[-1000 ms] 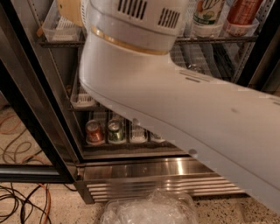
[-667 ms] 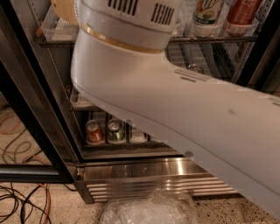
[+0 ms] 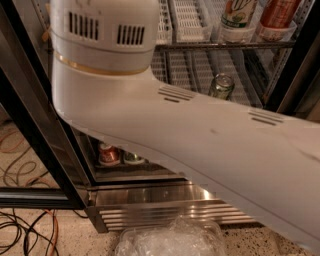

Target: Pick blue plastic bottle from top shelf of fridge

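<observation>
The robot's bulky white plastic arm (image 3: 165,125) fills the view before the stainless-steel fridge (image 3: 150,200), covering the left of its dark wire top shelf (image 3: 225,45). The clear blue plastic bottle cannot be made out there. The gripper is out of sight, so its state cannot be told. A green-and-white labelled bottle (image 3: 239,15) stands near the shelf's right end.

the arm (image 3: 200,135) is smooth white plastic, a bit matt, with a thin shiny gold ring (image 3: 100,69). the gripper is out of sight. behind the arm, the top shelf (image 3: 225,45) is dark metal wire with white plastic trays (image 3: 187,20). under the arm, the fridge (image 3: 165,212) has a shiny ribbed steel grille, and a crinkly clear plastic box (image 3: 170,240) looks glossy.
</observation>
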Tool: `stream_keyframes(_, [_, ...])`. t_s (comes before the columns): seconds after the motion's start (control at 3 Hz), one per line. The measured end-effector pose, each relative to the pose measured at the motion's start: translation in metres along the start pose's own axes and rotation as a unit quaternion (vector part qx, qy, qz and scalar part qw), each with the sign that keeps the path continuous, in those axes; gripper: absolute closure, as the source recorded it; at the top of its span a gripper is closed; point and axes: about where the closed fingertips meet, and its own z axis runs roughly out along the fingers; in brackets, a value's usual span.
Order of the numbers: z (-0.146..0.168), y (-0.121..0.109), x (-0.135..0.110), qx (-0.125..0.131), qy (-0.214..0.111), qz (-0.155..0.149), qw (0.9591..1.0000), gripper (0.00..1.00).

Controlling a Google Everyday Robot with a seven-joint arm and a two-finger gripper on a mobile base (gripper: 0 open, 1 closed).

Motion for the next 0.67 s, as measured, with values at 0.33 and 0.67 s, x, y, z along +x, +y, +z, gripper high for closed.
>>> stream_keyframes(0.33, [0.02,0.002,0.02,0.037,0.002,-0.019,0.9991,0.0])
stream_keyframes(0.67, [0.038,-0.011,0.034,0.092,0.0,-0.038,0.9951,0.0])
